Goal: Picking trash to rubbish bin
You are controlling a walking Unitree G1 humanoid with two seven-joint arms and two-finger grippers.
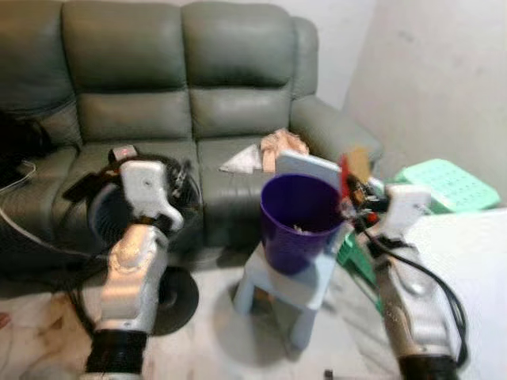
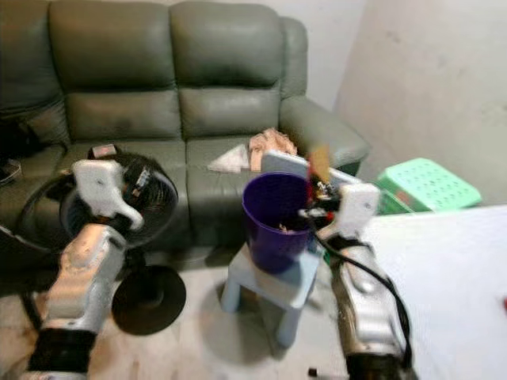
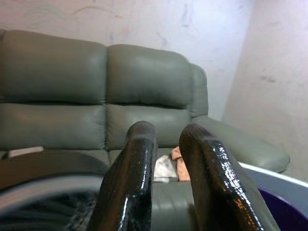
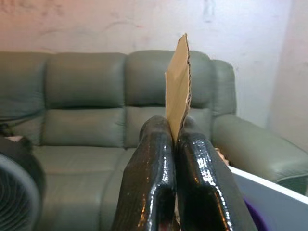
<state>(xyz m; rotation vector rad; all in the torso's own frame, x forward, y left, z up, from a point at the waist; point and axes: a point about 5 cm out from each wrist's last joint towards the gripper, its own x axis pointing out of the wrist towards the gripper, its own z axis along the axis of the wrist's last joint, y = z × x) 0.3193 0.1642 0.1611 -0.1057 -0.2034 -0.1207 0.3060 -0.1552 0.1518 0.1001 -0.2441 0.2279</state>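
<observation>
The right claw point(image 4: 174, 159) is pinched tight on a scrap of brown cardboard point(image 4: 178, 86), which stands on edge between the two black fingers, held up beside the far right rim of the purple bin point(image 1: 301, 220). The bin sits on a small pale blue stool point(image 1: 289, 286) on the tiled floor point(image 1: 214, 332), just in front of the grey-green sofa point(image 1: 158, 87), and already has some bits of litter in the bottom. The left claw point(image 3: 166, 168) is raised over by the black floor fan point(image 2: 146, 198), its fingers a little apart with nothing between them. On the sofa seat behind the bin lie a white tissue point(image 1: 242, 161) and a crumpled peach-coloured wrapper or cloth point(image 1: 283, 144), seemingly more rubbish waiting. A green plastic crate point(image 1: 445, 184) stands off to the right by the wall. The step in hand looks like the drop: the cardboard is carried to the bin but is not yet over its mouth. The next move would call for swinging the right claw leftward until the scrap hangs above the opening, then spreading the fingers to let it fall.
</observation>
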